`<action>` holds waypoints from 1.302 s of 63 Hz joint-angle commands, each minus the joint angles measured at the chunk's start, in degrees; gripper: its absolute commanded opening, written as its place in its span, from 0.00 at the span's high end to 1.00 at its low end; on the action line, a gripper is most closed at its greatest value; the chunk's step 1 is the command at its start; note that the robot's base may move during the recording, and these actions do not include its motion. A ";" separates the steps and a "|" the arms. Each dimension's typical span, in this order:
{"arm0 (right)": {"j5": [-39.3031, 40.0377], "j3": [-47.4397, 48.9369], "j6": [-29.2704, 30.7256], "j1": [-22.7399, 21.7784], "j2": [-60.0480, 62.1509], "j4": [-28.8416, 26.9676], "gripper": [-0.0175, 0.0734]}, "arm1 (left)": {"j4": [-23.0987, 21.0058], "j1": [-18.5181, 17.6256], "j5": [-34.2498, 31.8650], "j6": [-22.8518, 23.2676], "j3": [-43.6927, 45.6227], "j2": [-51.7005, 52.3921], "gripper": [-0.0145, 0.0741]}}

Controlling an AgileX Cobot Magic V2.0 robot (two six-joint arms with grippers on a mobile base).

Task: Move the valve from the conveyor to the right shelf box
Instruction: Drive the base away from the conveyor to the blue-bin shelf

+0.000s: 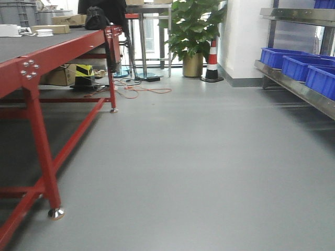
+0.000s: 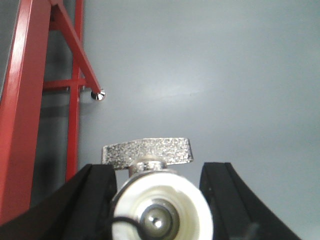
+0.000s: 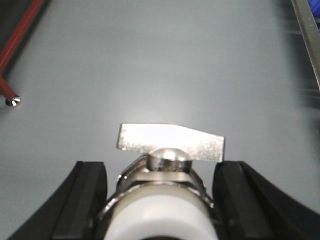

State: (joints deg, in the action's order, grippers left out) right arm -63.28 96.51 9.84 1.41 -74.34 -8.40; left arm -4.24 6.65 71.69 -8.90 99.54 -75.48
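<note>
Step in hand: transport. The floor [image 1: 199,172] lies open between the conveyor [image 1: 47,44] at left and the shelf [image 1: 294,87] at right, which carries blue boxes [image 1: 291,65]. The left gripper [image 2: 160,170] is clamped on a valve [image 2: 160,210]. The right gripper [image 3: 162,170] is clamped on a second valve [image 3: 165,205]. Both valves hang over the floor. The next move probably calls for turning right, approaching the shelf and lowering over a box.

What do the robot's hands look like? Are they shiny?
No, they are not shiny. The left end effector has two matte black fingers. They are thick and wedge-shaped, and they narrow toward rounded tips. The right end effector looks the same, with a black finger on each side. No markings or stickers show on them. The arms themselves are out of view.
</note>
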 commanded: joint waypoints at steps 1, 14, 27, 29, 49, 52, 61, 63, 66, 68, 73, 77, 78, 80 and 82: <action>3.71 0.87 0.35 -0.26 0.65 0.32 0.98 | -0.56 -0.04 -1.73 0.50 0.61 0.50 0.96; 3.71 0.87 0.35 -0.26 0.65 0.32 0.98 | -0.56 -0.04 -1.73 0.50 0.61 0.50 0.96; 3.71 0.87 0.35 -0.26 0.65 0.32 0.98 | -0.56 -0.04 -5.56 0.50 0.61 0.50 0.96; 3.71 0.87 0.35 -0.26 0.65 0.32 0.98 | -0.56 -0.04 -6.30 0.50 0.61 0.50 0.96; 3.80 0.87 0.35 -0.26 0.65 0.32 0.98 | -0.56 -0.04 -15.18 0.50 0.61 0.50 0.96; 3.80 0.87 0.35 -0.26 0.65 0.32 0.98 | -0.56 -0.04 -16.61 0.50 0.61 0.50 0.96; 3.80 0.87 0.35 -0.26 0.65 0.32 0.98 | -0.56 -0.04 -19.81 0.50 0.61 0.50 0.96; 3.80 0.87 0.35 -0.26 0.65 0.32 0.98 | -0.56 -0.04 -20.50 0.50 0.61 0.50 0.96; 3.80 0.87 0.35 -0.26 0.65 0.32 0.98 | -0.56 -0.04 -21.67 0.50 0.61 0.50 0.96; 3.80 0.87 0.35 -0.26 0.65 0.32 0.98 | -0.56 -0.04 -22.32 0.50 0.61 0.50 0.96; 3.80 0.87 0.35 -0.26 0.65 0.32 0.98 | -0.56 -0.04 -24.12 0.50 0.61 0.50 0.96; 3.80 0.87 0.35 -0.26 0.65 0.32 0.98 | -0.56 -0.04 -25.39 0.50 0.61 0.50 0.96; 3.80 0.87 0.35 -0.26 0.65 0.32 0.98 | -0.56 -0.04 -25.65 0.50 0.61 0.50 0.96; 3.80 0.87 0.35 -0.26 0.65 0.32 0.98 | -0.56 -0.04 -26.17 0.50 0.61 0.50 0.96; 3.80 0.87 0.35 -0.26 0.65 0.32 0.98 | -0.56 -0.04 -26.61 0.50 0.61 0.50 0.96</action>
State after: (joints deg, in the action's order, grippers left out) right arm -63.01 96.51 9.84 1.41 -74.34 -8.51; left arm -4.02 6.65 49.66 -8.90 99.54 -75.57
